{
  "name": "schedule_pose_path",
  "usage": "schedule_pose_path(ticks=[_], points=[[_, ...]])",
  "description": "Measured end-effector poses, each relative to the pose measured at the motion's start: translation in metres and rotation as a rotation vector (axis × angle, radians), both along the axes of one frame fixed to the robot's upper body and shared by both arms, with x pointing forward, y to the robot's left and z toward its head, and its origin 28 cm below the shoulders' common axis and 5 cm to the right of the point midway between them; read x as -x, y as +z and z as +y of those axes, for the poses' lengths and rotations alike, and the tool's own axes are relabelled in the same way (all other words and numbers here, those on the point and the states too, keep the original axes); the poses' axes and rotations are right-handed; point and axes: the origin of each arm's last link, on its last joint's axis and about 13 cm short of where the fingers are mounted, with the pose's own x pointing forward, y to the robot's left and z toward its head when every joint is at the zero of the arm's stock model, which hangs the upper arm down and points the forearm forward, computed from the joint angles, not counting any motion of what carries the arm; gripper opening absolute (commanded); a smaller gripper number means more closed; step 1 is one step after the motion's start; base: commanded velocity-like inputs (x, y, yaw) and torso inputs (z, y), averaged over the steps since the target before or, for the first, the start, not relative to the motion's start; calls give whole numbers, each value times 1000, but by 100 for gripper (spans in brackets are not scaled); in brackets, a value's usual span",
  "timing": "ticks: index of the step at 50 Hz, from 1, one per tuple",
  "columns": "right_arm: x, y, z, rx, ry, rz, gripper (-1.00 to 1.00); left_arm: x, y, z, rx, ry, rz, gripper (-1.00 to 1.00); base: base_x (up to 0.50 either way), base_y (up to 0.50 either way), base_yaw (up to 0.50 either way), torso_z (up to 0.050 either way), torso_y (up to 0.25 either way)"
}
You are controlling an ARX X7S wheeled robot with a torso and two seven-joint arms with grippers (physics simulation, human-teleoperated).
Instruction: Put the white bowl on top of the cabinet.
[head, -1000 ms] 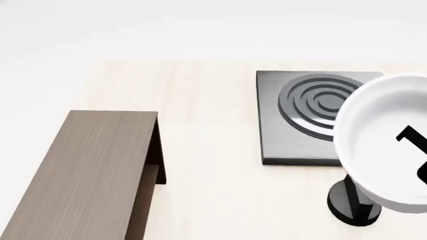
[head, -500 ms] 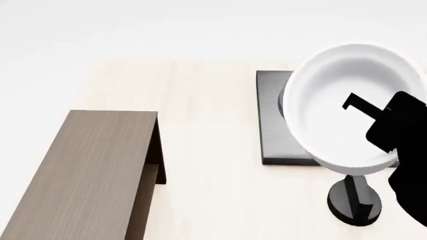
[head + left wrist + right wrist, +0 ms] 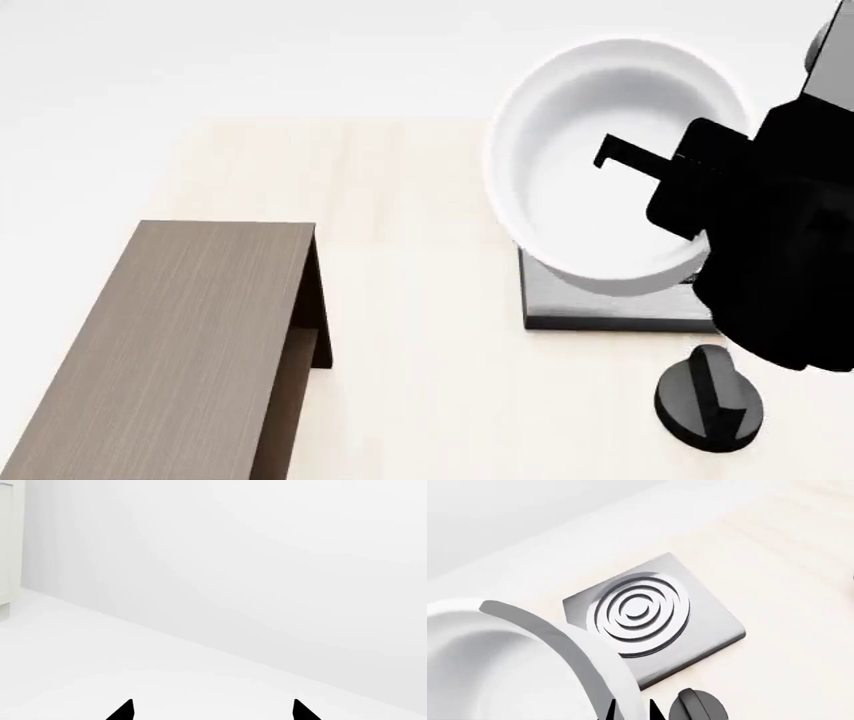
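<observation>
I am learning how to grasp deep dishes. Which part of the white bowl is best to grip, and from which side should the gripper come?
Grip the white bowl by its rim, coming from its right side, one finger inside the wall and one outside. It is deep, straight-sided and probably too wide to span, so the thick rim is the practical hold. The right gripper already holds it that way, above the stove plate.

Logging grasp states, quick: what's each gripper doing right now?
Left gripper: open, empty.
Right gripper: shut on the white bowl rim, bowl held in the air.

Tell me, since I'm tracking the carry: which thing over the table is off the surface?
The white bowl, gripped at its rim by the right gripper. The stove plate, knob and cabinet rest on the table.
</observation>
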Motion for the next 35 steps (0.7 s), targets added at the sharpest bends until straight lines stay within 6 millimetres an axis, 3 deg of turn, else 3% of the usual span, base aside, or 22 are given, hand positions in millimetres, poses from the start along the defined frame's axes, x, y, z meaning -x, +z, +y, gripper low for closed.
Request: schedule_pose_path(ticks=[35], points=[[-23, 23, 55, -47, 305, 2, -100, 1, 0, 0, 6, 2, -4, 100, 0, 0, 0, 0, 1]])
